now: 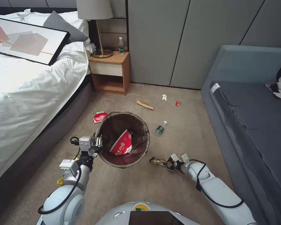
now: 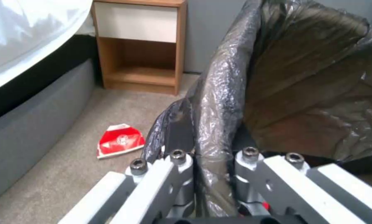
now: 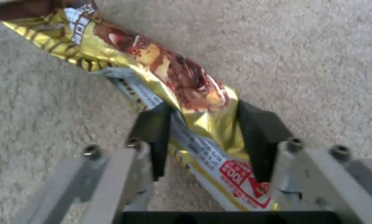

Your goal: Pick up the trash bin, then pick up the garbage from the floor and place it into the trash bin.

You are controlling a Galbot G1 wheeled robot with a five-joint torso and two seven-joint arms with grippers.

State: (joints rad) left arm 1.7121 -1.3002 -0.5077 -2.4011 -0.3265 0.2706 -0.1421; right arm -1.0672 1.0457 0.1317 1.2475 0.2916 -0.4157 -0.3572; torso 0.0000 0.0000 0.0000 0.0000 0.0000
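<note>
1 trash bin (image 1: 123, 139), rim pinched by left end effector (image 1: 98, 144); right end effector (image 1: 170, 163) closing around gold wrapper (image 3: 161, 74). 5 more litter pcs on floor (image 1: 184, 131): red packet (image 1: 99, 117), bottle (image 1: 160, 128), 3 scraps.

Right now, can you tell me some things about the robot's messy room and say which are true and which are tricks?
1. The left claw is clamped on the rim of the round bag-lined trash bin. True.
2. The bin is empty. False: a red and white paper bowl lies inside it.
3. The right claw is closing around a shiny gold snack wrapper. True.
4. The small green-labelled plastic bottle is standing upright on the sofa. False: it lies on its side on the beige carpet floor.
5. A flat red packet lies on the carpet beside the bin. True.
</note>
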